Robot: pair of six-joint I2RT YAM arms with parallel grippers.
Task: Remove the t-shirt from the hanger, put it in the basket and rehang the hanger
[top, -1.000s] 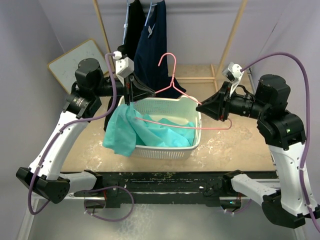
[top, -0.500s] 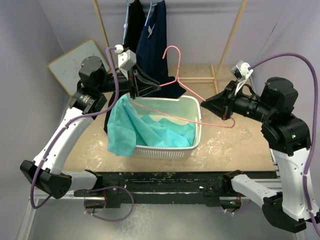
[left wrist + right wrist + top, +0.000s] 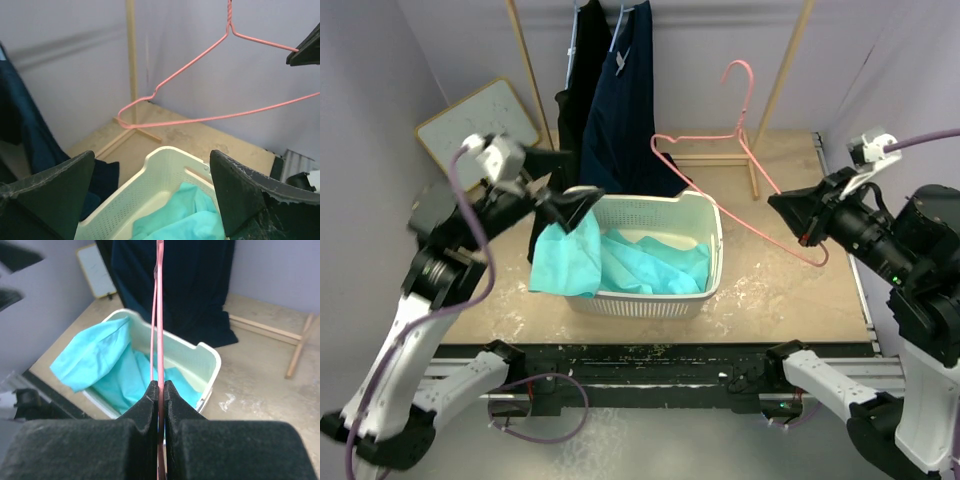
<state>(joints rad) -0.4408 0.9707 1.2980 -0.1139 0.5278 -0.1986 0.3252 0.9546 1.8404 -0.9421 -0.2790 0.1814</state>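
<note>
The turquoise t-shirt (image 3: pixel 620 265) lies in the white basket (image 3: pixel 715 240), one fold draped over the basket's left rim. The pink wire hanger (image 3: pixel 700 137) is bare and held in the air to the right of the basket, with my right gripper (image 3: pixel 798 215) shut on its sloping shoulder wire. The right wrist view shows that wire (image 3: pixel 160 315) pinched between the pads of the right gripper (image 3: pixel 160 385). My left gripper (image 3: pixel 568 185) hangs open above the basket's left end, holding nothing. From the left wrist, the t-shirt (image 3: pixel 190 215) and the basket (image 3: pixel 150 175) lie below the left gripper (image 3: pixel 150 200).
Dark navy garments (image 3: pixel 620 100) hang from a wooden rack (image 3: pixel 780 70) behind the basket. A white board (image 3: pixel 480 125) leans against the left wall. The rack's wooden foot (image 3: pixel 720 158) lies on the table behind the basket.
My left gripper opened, released the hanger and drew back to the left. My right gripper carried the hanger up and to the right, away from the shirt.
</note>
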